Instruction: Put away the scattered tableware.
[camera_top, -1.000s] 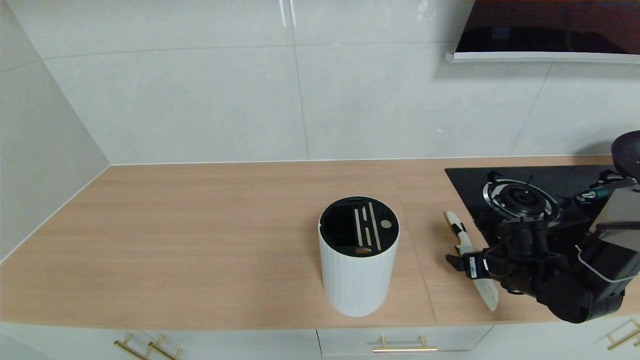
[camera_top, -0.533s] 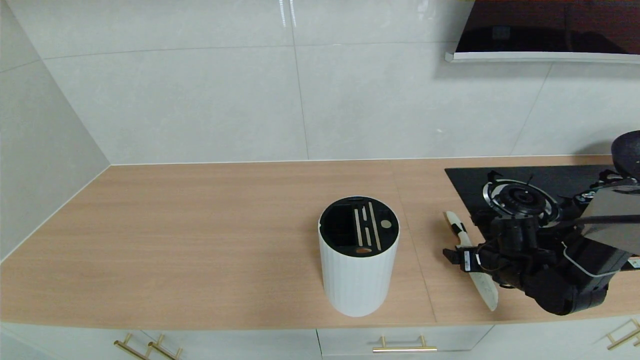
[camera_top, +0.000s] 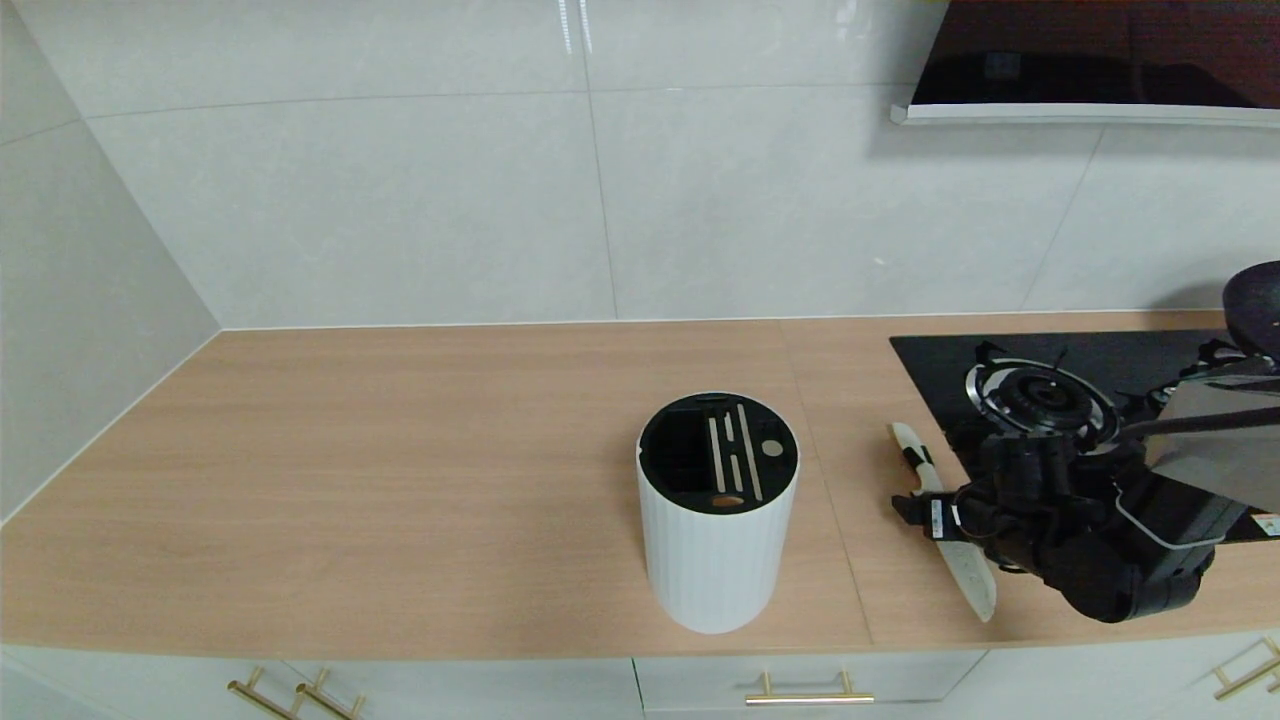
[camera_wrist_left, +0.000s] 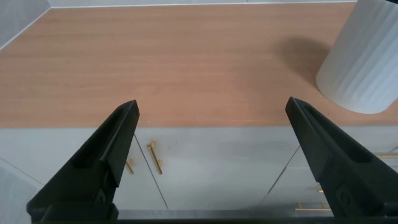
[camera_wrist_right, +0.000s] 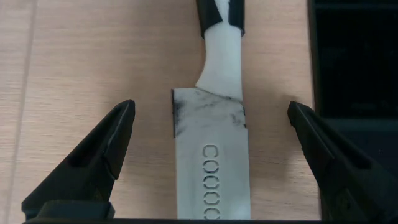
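White marbled-blade knife (camera_wrist_right: 211, 143), black-banded handle

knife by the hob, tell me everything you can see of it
The knife lies flat on the wooden counter beside the black hob, handle toward the wall, tip toward the front edge. Its pale blade has dark smudges at the heel and a row of oval marks; the handle is white and black. The open right gripper straddles the blade without touching it.

One white knife (camera_top: 970, 585), one white slotted holder (camera_top: 716, 560), one gas burner (camera_top: 1040, 398)
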